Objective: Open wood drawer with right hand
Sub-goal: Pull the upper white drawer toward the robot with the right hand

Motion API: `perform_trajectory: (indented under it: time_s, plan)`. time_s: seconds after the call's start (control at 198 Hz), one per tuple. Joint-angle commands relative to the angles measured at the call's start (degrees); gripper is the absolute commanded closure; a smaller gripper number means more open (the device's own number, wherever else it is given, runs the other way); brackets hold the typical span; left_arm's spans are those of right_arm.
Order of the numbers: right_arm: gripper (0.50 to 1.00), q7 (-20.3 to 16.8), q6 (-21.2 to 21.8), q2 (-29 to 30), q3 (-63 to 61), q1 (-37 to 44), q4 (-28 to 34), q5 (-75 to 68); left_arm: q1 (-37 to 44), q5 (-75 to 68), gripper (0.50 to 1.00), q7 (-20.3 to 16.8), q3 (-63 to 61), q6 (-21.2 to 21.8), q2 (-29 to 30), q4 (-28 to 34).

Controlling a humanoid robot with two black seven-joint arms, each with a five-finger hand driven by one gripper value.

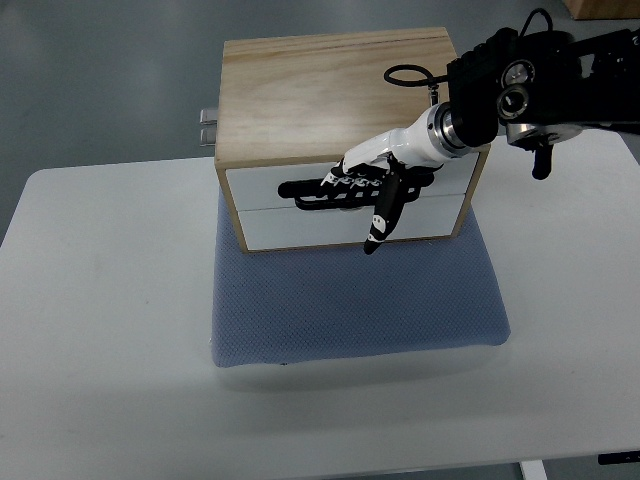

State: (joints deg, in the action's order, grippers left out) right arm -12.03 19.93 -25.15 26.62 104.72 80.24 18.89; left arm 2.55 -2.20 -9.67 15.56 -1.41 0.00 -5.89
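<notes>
Your right hand (375, 195) lies against the white upper drawer front (265, 185) of the light wooden drawer box (330, 90), on a blue pad (350, 300) toward the table's (90, 300) far edge. Fingers reach into the dark handle slot; whether they grip it I cannot tell. Expect rigid, smooth wood; the light box may slide, so hook the slot.

robotics laboratory test station. a plain white counter (110, 330) stands on a bare grey floor (90, 70), which shows beyond the counter. on the counter lies a blue foam pad (350, 310), carrying a wood drawer (335, 90) box as test object. a cabled robot arm (540, 90) reaches over the box.
</notes>
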Motion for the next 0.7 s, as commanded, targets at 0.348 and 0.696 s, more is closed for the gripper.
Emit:
perform_trajectory:
  time_s: [0.348,0.696]
  plan:
    - [0.556,0.0,6.7,-1.7,0.0,1.9,1.8,0.0,0.0,0.0,0.500,0.0,0.0,0.0,0.0,0.0]
    - [0.556,0.0,10.5,-3.2,0.0,2.4,4.6,-0.1,0.0,0.0,0.500,0.0,0.0,0.0,0.0,0.0]
